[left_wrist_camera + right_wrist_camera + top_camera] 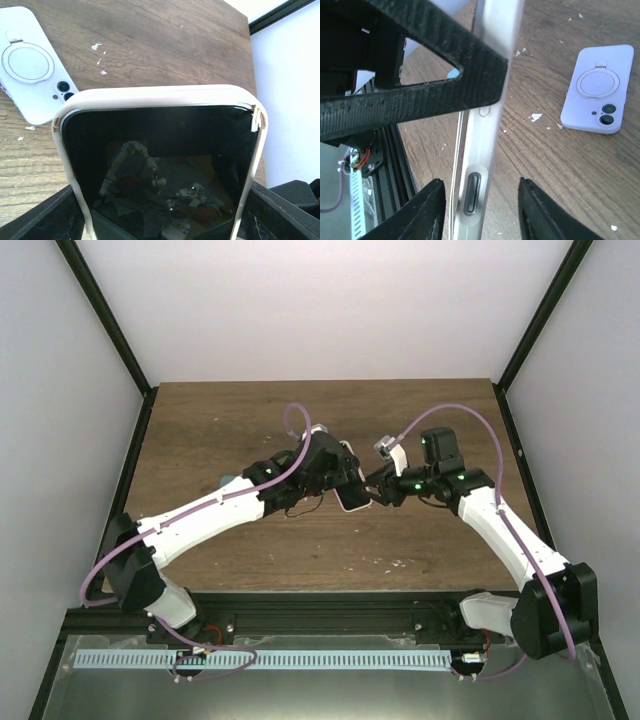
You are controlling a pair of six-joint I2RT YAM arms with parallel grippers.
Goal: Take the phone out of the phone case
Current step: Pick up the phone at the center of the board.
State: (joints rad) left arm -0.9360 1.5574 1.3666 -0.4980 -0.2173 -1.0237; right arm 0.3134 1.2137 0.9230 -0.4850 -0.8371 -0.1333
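A phone [160, 150] with a dark screen sits inside a cream phone case [155, 95] and is held above the table. My left gripper [165, 200] is shut on the case's two long sides, with one finger [50, 215] at each side. At the top right corner [256, 117] the case's lip looks slightly split. In the top view the phone [352, 495] hangs between both arms. My right gripper [480, 182] straddles the case's thin edge [480, 190] by a side button. Its jaws stand apart, with a gap on the right side.
A second phone in a lavender case [597, 90] with a ring holder lies flat on the wooden table [560, 165], and the left wrist view shows this lavender case [30, 65] too. Small white crumbs [97, 47] dot the wood. Black frame posts and white walls border the table.
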